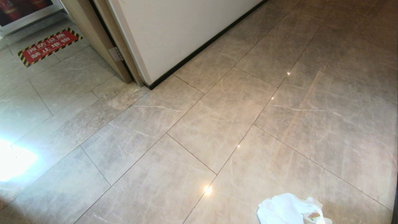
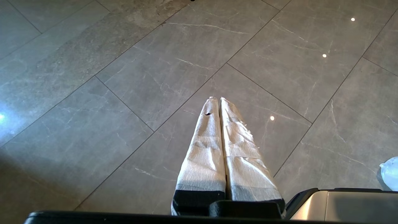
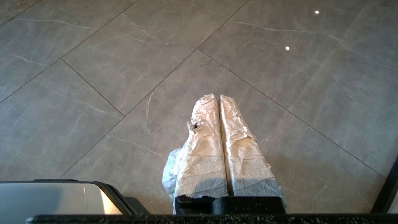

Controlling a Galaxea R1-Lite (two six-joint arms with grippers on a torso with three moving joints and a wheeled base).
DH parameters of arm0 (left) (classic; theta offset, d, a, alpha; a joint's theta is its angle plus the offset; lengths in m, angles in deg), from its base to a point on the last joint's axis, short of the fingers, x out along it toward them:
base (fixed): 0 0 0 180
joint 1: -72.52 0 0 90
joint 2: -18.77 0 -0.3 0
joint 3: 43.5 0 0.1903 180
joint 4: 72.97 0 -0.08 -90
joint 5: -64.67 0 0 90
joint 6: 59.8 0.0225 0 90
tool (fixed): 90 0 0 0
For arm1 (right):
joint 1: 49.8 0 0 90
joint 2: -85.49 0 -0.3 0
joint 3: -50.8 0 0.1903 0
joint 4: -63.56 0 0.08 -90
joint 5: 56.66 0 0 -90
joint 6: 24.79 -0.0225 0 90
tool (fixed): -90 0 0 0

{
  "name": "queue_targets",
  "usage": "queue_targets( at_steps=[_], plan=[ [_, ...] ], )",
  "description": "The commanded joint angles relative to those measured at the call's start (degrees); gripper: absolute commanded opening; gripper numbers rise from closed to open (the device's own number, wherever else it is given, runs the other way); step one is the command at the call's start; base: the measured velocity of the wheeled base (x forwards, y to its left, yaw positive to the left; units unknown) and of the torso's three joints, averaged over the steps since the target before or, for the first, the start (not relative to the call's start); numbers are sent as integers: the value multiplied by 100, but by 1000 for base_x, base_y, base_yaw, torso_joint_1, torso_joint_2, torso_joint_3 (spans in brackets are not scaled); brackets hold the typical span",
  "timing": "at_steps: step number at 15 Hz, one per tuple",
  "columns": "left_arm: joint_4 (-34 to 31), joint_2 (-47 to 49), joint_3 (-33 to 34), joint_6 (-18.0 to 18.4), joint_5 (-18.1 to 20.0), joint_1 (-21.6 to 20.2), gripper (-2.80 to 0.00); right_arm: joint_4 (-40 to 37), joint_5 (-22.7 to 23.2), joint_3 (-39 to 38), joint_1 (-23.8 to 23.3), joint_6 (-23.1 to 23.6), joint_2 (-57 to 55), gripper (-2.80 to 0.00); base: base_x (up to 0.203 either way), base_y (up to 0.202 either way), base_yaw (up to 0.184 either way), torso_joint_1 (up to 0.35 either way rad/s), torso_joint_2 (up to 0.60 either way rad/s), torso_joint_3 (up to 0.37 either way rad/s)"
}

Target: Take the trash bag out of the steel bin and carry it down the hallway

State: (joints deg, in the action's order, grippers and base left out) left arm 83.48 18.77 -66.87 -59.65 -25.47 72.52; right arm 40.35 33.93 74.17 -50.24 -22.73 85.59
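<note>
Bag [image 3: 169,175] is where we look first: a pale fold of it peeps out just beside the base of the right gripper [image 3: 219,97]. That gripper's two taped fingers are pressed flat together with no gap. Nothing shows between the tips, so we cannot tell whether any plastic is pinched lower down. Over on the other side, the left gripper [image 2: 217,99] is closed up just the same, empty, and well apart from the bag.

Widening out, the head view catches the bag as a crumpled white heap at the lower edge, on the robot's right. Whether it hangs or rests on the tiles we cannot tell. Around it we have the hallway [image 1: 217,118], glossy marbled tiles running along a cream wall [image 1: 174,34] with black skirting [image 1: 202,48]. The bin is nowhere in view.

Our call: the bag is out of the bin and we are in the carrying leg. Next we need the base rolling on along that wall, right fingers kept tight, bag clear of the wheels.
</note>
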Motion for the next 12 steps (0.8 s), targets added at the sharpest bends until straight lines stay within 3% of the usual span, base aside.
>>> queue_targets(
  at_steps=[1, 4, 12],
  plan=[
    [-17, 0, 0, 38, -5, 0, -280, 2, 2, 0, 4, 5, -3, -280, 0, 0, 0, 0, 0, 0],
    [-8, 0, 0, -23, -3, 0, -280, 2, 2, 0, 8, 5, -2, -280, 0, 0, 0, 2, 5, 49],
    [1, 0, 0, -67, -3, 0, -280, 2, 10, 0, 0, 49, -10, -280, 0, 0, 0, 1, 4, 196]
  ],
)
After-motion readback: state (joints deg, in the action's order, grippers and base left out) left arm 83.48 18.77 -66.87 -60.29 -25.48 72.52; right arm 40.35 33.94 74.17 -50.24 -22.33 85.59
